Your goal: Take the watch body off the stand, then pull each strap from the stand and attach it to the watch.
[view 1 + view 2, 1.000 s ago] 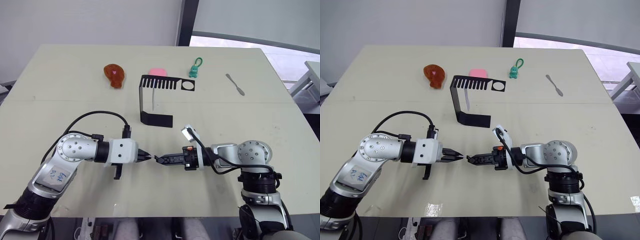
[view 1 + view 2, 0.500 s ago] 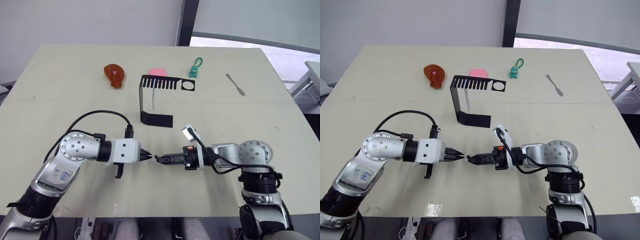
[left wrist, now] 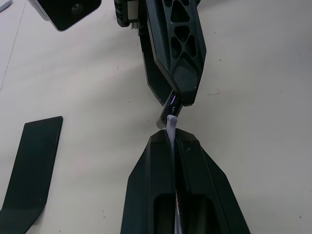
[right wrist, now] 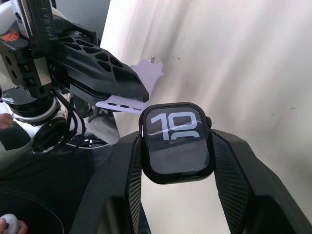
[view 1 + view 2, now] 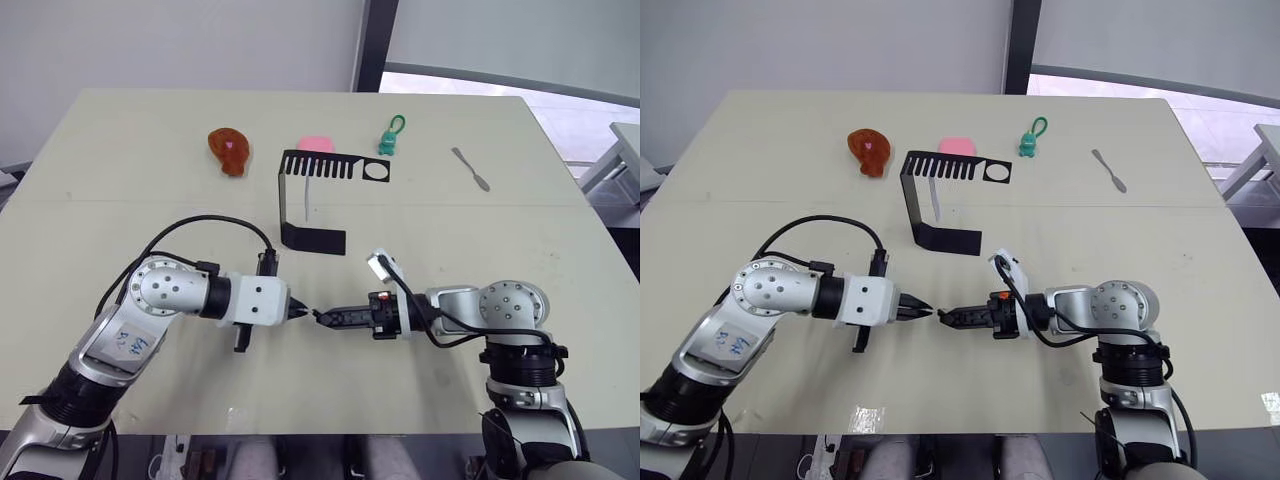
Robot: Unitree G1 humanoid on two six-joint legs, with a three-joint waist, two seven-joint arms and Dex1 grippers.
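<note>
My right gripper [image 5: 322, 318] is shut on the watch body [image 4: 176, 142], a black case whose screen shows pale digits. My left gripper [image 5: 298, 313] is shut on a lavender strap [image 4: 127, 104], whose end [image 3: 171, 126] sticks out from between the fingertips. The two grippers meet tip to tip over the front middle of the table, with the strap end right at the edge of the watch body. Behind them stands the black stand [image 5: 284, 195], with a second pale strap [image 5: 935, 205] hanging from its slotted top.
Along the far side of the table [image 5: 120, 230] lie an orange-brown object [image 5: 229, 150], a pink object [image 5: 316, 144], a green keychain figure [image 5: 389, 140] and a grey metal tool [image 5: 470, 168]. The stand's flat base [image 3: 31, 165] lies close to my left gripper.
My left gripper has moved a little to the right with the strap, closing the gap to the right gripper. The right gripper with the watch body has barely moved.
</note>
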